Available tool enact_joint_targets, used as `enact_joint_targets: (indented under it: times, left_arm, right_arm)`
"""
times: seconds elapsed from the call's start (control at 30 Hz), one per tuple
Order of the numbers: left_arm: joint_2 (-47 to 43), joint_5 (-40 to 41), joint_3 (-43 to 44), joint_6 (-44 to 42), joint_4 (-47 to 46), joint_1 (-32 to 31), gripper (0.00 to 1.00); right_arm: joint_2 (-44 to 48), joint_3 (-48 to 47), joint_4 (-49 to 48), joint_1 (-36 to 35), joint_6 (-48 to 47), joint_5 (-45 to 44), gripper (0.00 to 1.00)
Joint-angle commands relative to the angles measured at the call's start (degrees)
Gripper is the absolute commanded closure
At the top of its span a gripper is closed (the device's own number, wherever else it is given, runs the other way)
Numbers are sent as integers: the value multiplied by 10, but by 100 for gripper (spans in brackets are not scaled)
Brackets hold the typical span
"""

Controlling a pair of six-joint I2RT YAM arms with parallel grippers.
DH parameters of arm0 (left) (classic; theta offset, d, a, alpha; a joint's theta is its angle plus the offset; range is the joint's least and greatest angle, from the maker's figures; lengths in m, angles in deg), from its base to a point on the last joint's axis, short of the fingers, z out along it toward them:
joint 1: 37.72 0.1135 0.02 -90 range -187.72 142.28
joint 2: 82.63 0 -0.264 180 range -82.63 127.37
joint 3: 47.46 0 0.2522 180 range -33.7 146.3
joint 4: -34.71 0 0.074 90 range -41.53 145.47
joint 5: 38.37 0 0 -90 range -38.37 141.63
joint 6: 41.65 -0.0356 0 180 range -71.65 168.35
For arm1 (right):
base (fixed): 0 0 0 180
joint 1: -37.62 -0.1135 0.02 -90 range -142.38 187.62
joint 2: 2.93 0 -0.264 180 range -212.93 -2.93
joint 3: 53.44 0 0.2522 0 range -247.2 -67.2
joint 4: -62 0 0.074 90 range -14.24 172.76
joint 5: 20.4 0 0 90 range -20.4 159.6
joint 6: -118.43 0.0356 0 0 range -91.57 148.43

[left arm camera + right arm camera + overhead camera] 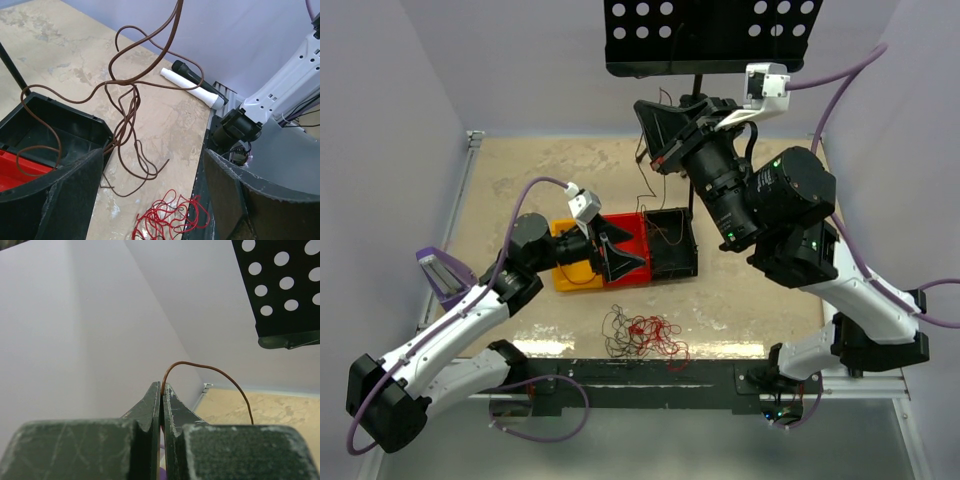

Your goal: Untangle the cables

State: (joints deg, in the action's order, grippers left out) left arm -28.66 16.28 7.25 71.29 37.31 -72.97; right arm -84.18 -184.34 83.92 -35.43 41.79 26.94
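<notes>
A brown cable (210,369) is pinched between the pressed-together jaws of the right gripper (162,390), high at the upper centre of the overhead view. It hangs down in twisted loops, one draped over the rim of the black bin (70,125). The left gripper (152,165) is spread and empty beside those loops. The rest of the tangle (645,335) lies on the table at lower centre. If the strand is raised further, the bin could be snagged and dragged, or the thin wire pulled from the pinch; whether the lowest loop is caught in the red strands cannot be told, and if so the tangle would be lifted too
</notes>
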Motion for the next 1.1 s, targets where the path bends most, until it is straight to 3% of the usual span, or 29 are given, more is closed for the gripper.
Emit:
enact_joint_targets:
  times: [0.0,0.2,0.33,0.5,0.63,0.77,1.07]
  left_arm:
    - [-6,7,-6,-23,-29,4,16]
    - [-5,32,-11,-32,-34,5,35]
    - [-6,42,-15,-46,-32,7,71]
    - [-6,33,-14,-39,-40,7,92]
    - [-9,30,-9,-41,-28,9,100]
    - [-17,41,7,-83,31,11,100]
    - [-50,207,43,-355,253,11,100]
  right_arm:
    - [-1,-29,-13,-1,12,24,100]
    - [-8,-40,-11,0,22,40,100]
    - [-7,-42,-11,-1,25,43,100]
    - [-5,-38,-10,-1,30,46,100]
    - [-1,-31,-12,0,27,42,100]
    - [2,-26,-10,-1,4,14,100]
    - [51,-48,-78,0,-173,-135,100]
